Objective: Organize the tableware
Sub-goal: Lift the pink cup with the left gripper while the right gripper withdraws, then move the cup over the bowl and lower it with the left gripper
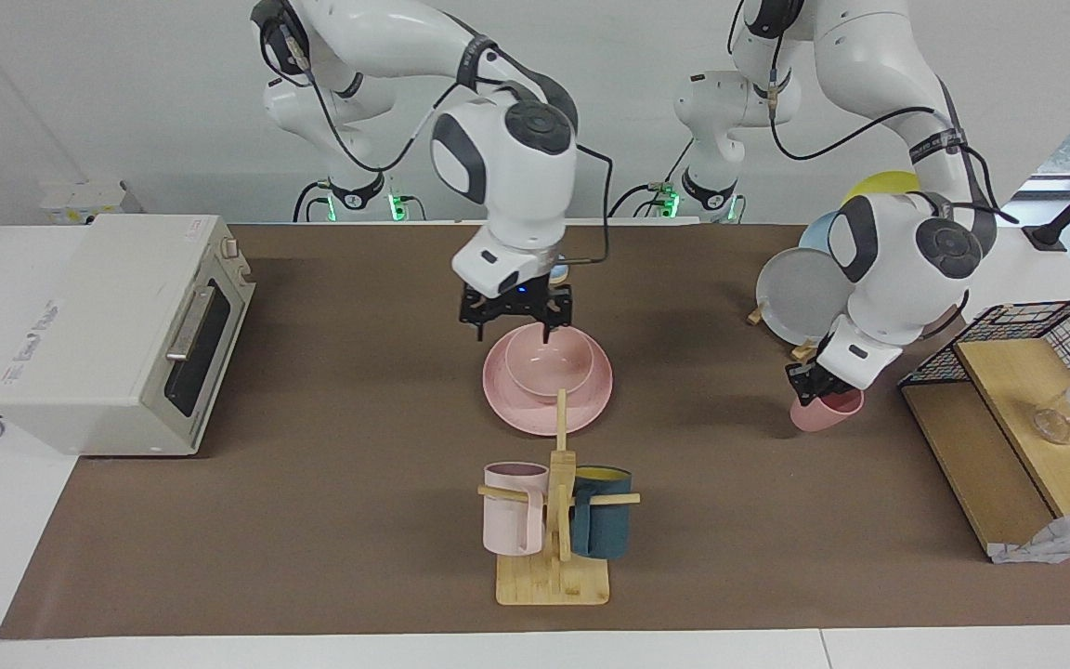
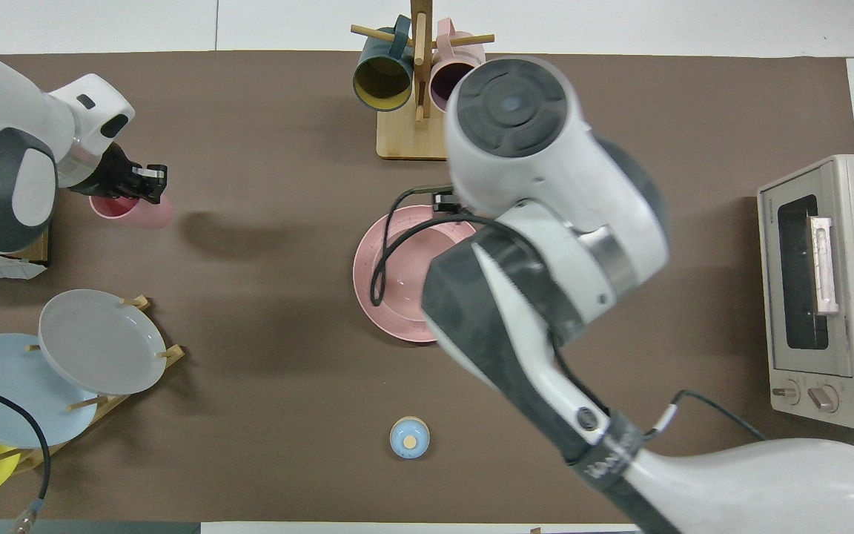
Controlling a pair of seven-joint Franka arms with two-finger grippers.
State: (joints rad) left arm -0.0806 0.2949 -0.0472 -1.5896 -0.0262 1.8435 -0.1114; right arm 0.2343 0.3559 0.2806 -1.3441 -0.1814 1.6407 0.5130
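The pink plate [image 1: 526, 418] lies at the middle of the table, and the pink bowl [image 1: 549, 364] sits in it. My right gripper [image 1: 516, 327] hangs open high above the plate's edge on the side nearer to the mug tree. In the overhead view my right arm hides part of the plate [image 2: 369, 293] and the gripper itself. The pink cup [image 1: 832, 411] is toward the left arm's end of the table, tilted. My left gripper [image 1: 812, 383] is shut on its rim. The overhead view also shows this gripper [image 2: 144, 182] on the cup [image 2: 134, 211].
A wooden mug tree [image 1: 554, 576] with a pale-pink and a dark-teal mug stands farther from the robots than the plate. A toaster oven [image 1: 117, 334] is at the right arm's end. A rack with grey, blue and yellow plates [image 2: 101, 341] and a wire shelf [image 1: 1018, 390] are at the left arm's end. A small blue round thing [image 2: 409, 437] lies nearer to the robots.
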